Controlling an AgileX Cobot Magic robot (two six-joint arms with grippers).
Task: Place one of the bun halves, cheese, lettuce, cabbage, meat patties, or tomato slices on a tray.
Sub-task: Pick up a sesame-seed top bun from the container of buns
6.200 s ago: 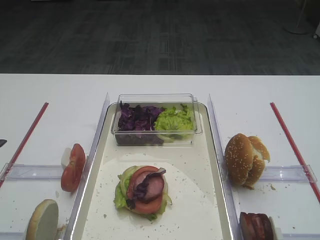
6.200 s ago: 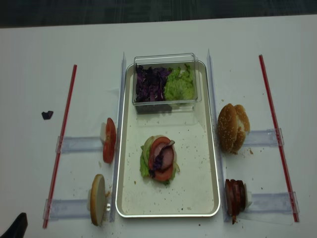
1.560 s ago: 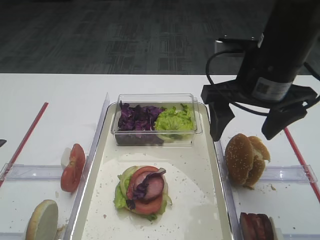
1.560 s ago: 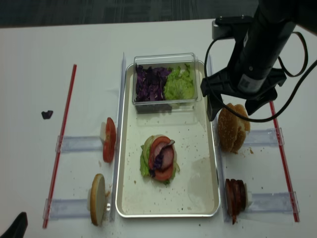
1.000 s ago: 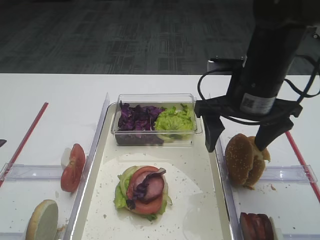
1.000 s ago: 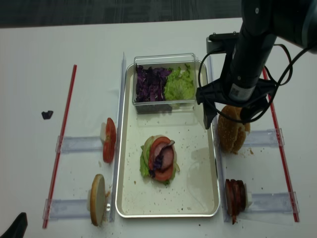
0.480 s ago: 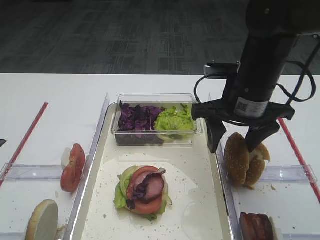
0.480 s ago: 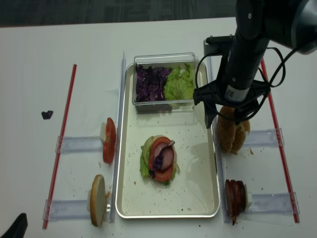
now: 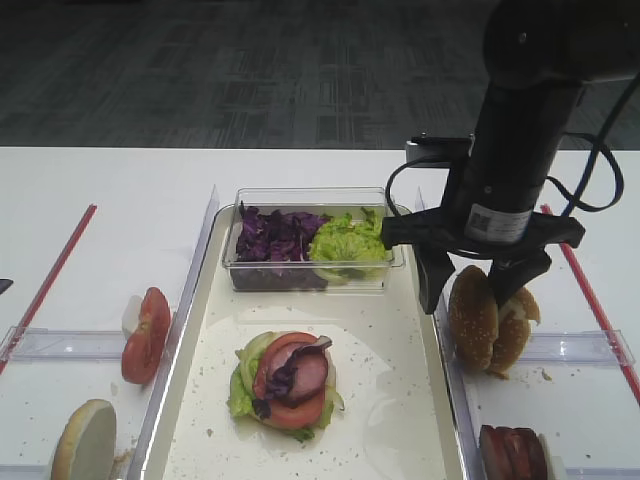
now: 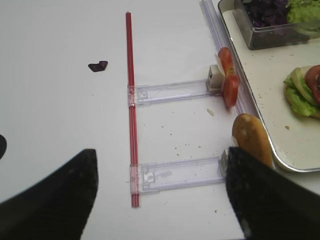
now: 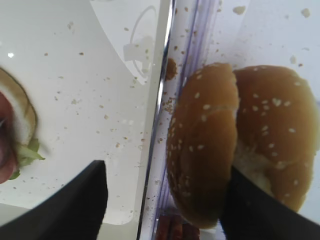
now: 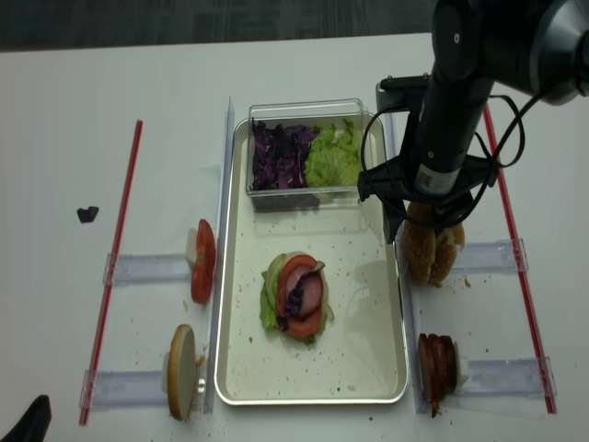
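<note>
The sesame-dotted bun top stands on edge just right of the tray, leaning on a bun half with a torn white patch. My right gripper is open and straddles the bun top. One finger rests between the two bun halves, and the other hangs over the tray, clear of the bun. The tray holds a stack of lettuce, tomato and cabbage. Tomato slices stand left of the tray and meat patties at the front right. My left gripper is open over bare table. Cheese is out of view.
A clear tub of purple cabbage and lettuce sits at the tray's far end. A pale flat-faced bun half stands at the front left. Red strips and clear plastic rails lie beside the tray. A purple scrap lies far left.
My right gripper has come down around the sesame bun top and its jaws have narrowed. The left arm and the food have not moved.
</note>
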